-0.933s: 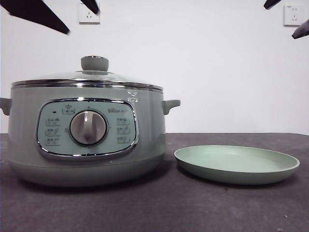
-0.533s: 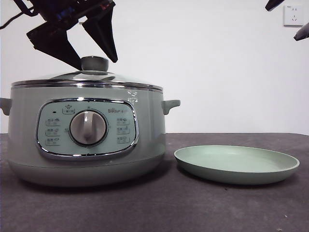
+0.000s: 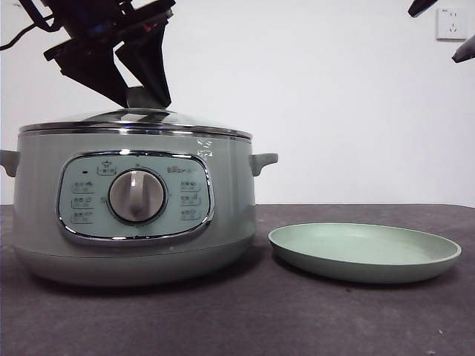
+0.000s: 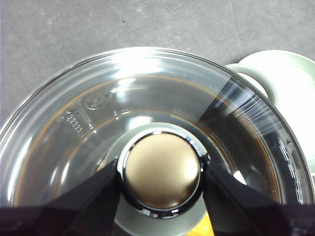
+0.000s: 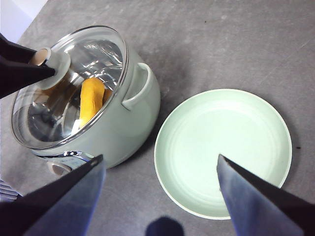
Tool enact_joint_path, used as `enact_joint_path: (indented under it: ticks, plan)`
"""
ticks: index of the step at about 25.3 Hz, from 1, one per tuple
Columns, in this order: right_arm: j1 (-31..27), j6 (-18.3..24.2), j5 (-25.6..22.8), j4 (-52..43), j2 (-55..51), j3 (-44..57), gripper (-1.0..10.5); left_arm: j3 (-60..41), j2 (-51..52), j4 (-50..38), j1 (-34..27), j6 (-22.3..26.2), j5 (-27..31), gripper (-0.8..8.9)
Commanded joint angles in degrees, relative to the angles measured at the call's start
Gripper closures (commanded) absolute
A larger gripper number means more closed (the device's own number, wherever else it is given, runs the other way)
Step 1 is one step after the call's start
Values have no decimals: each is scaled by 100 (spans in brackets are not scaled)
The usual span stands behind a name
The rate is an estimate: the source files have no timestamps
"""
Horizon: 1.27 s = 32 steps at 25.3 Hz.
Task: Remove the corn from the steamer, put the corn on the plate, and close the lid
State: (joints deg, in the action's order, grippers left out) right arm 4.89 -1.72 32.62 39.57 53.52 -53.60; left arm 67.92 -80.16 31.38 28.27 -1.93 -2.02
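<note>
The steamer point(image 3: 133, 215) stands on the left of the table with its glass lid point(image 3: 133, 119) on. My left gripper point(image 3: 146, 100) has come down from above, and its jaws touch the lid's knob point(image 4: 160, 169) on both sides. The corn point(image 5: 91, 101) lies inside the steamer point(image 5: 133, 118) and shows through the lid point(image 5: 74, 83). The plate point(image 3: 364, 252) sits empty to the right of the pot. My right gripper point(image 5: 158, 160) is open and empty, high above the plate point(image 5: 224, 147); it shows only as black tips point(image 3: 464, 50) at the top right.
The dark table point(image 3: 252, 319) runs in front of the pot and plate. A white wall with a socket point(image 3: 451, 22) stands behind. One pot handle point(image 3: 263, 161) points toward the plate.
My left gripper came down from the top left onto the lid's knob, and its jaws drew in against it. The lid stays on the pot. The right arm has not moved.
</note>
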Motion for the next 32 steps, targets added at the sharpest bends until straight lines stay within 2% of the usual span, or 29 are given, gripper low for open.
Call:
enact_joint_path:
  ticks: [1, 4, 8, 12, 16, 20, 25, 32]
  plan:
    - [96, -68, 7, -96, 24, -13, 568, 35, 63, -140, 28, 109, 186, 822]
    - [400, -240, 2, -304, 151, -15, 568, 50, 485, -162, 28, 107, 520, 822]
    - [1154, -555, -39, -767, 682, -50, 573, 50, 1375, -166, 28, 92, 1119, 822]
    - [2111, -584, -625, -841, 1659, -599, 571, 50, 2350, -72, 26, 118, 1716, 822]
    - [2979, -323, -1130, -669, 2883, -1725, 559, 50, 3130, 223, 26, 190, 2214, 823]
    - [3462, -81, -1655, -369, 3700, -2605, 542, 50, 3477, 472, 26, 221, 2677, 823]
    - [3862, 140, -2245, 326, 4817, -3891, 501, 50, 3792, 706, 26, 219, 2981, 823]
    - [4183, 378, -2636, 892, 6188, -5217, 506, 50, 3950, 951, 26, 214, 3206, 822]
